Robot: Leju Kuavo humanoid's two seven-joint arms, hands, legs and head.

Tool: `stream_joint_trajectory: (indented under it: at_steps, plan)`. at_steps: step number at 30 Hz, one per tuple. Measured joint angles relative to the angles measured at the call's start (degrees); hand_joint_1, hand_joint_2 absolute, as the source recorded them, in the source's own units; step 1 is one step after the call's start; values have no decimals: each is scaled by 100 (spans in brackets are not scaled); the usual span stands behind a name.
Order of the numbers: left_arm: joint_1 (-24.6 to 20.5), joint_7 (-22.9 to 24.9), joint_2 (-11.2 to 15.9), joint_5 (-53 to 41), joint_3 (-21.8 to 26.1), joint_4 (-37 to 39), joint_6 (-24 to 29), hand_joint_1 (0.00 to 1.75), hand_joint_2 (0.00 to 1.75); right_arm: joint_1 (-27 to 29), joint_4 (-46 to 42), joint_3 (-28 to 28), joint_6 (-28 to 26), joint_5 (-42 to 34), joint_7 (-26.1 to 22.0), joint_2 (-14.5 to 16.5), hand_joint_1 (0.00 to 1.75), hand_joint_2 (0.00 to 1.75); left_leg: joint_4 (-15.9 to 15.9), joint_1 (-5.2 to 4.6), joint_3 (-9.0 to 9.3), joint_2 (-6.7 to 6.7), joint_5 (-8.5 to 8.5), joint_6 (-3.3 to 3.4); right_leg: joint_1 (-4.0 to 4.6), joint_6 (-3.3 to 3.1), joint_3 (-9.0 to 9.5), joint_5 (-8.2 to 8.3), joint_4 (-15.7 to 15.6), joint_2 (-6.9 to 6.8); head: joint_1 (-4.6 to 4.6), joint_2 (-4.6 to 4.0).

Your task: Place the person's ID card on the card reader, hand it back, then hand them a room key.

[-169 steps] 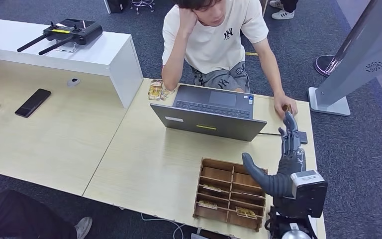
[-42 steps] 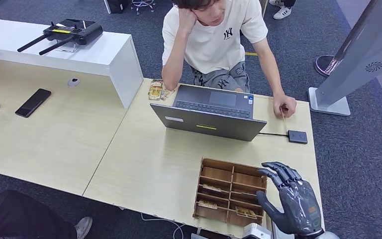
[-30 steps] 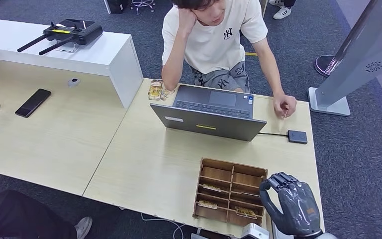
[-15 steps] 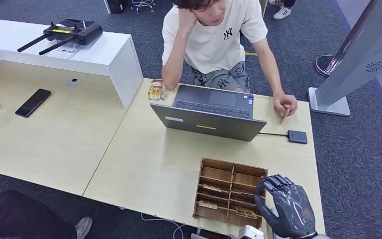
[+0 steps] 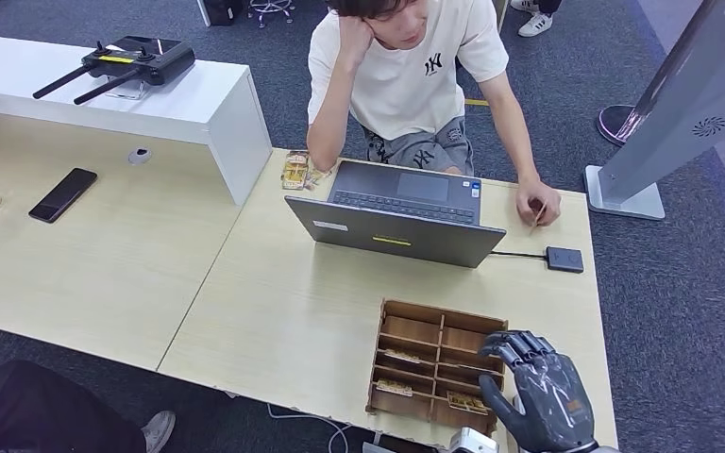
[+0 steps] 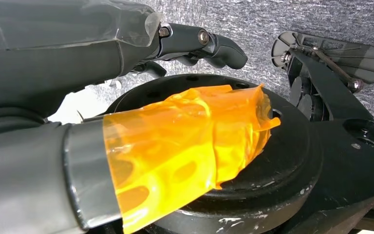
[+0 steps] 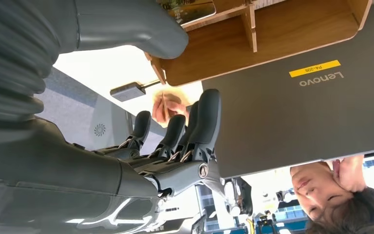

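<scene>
We see the small tan ID card (image 5: 537,215) pinched edge-on in the person's hand (image 5: 538,200) on the worktop (image 5: 274,302). Our right hand (image 5: 540,396) hovers by the wooden tray (image 5: 437,368), fingers (image 7: 202,122) half curled, holding nothing. Left hand (image 6: 102,73): empty.

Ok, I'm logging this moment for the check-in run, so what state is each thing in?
Laptop: open, facing the person.
Card reader: bare, cable plugged in.
ID card: in the person's hand.
Wooden tray: cards in some slots.
Right hand: half open, over the tray's edge, holding nothing.
Left hand: hangs by the robot's body, holding nothing.
Phone: screen dark.
</scene>
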Motion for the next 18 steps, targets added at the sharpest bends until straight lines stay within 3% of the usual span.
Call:
stream_joint_trajectory:
  at_steps: [2, 5, 8, 18]
  plan:
    - [0, 3, 0, -2, 16, 0, 1, 0, 0, -1, 20, 5, 0, 1, 1, 0, 72, 175, 0, 0, 0, 0, 0, 0, 0, 0, 0, 0, 0, 0, 0, 0]
    - [0, 8, 0, -11, 37, 0, 7, 0, 0, -3, 53, 13, 3, 6, 16, 0, 85, 175, 0, 0, 0, 0, 0, 0, 0, 0, 0, 0, 0, 0, 0, 0]
    - [0, 13, 0, -16, 46, 0, 16, 0, 0, -5, 86, 17, 7, 9, 29, 0, 87, 175, 0, 0, 0, 0, 0, 0, 0, 0, 0, 0, 0, 0, 1, 0]
    - [0, 17, 0, -36, 52, 0, 33, 0, 0, -12, 231, 20, 25, 7, 33, 1, 78, 175, 0, 0, -1, 0, 0, 0, 0, 0, 0, 0, 0, 0, 0, 0]
